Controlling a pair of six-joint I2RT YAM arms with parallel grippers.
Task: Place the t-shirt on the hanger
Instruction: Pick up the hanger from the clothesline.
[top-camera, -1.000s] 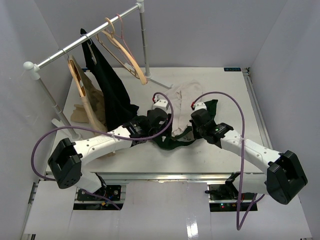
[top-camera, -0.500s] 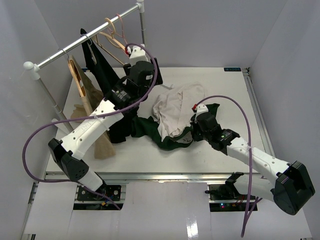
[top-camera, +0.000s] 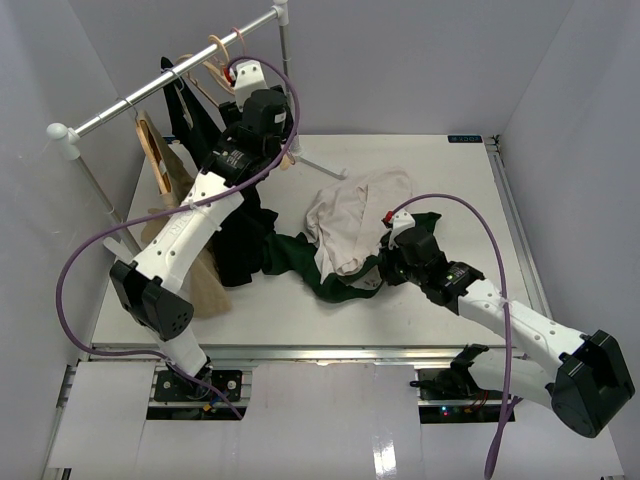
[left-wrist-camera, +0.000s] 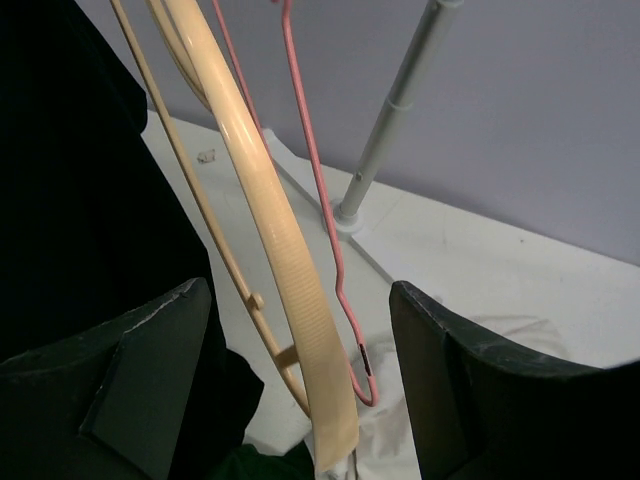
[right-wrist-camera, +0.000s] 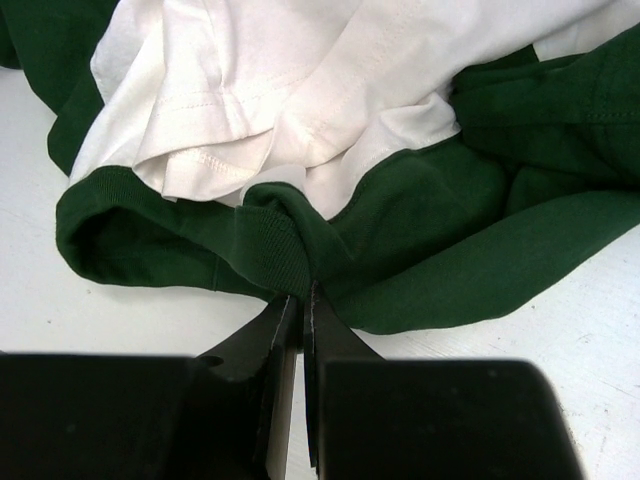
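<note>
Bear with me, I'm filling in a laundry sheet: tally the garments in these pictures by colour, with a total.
Dark green with a cream-white panel, the t-shirt: 1
Black, the black garment: 1
Tan-beige, the tan garment: 1
Total: 3
</note>
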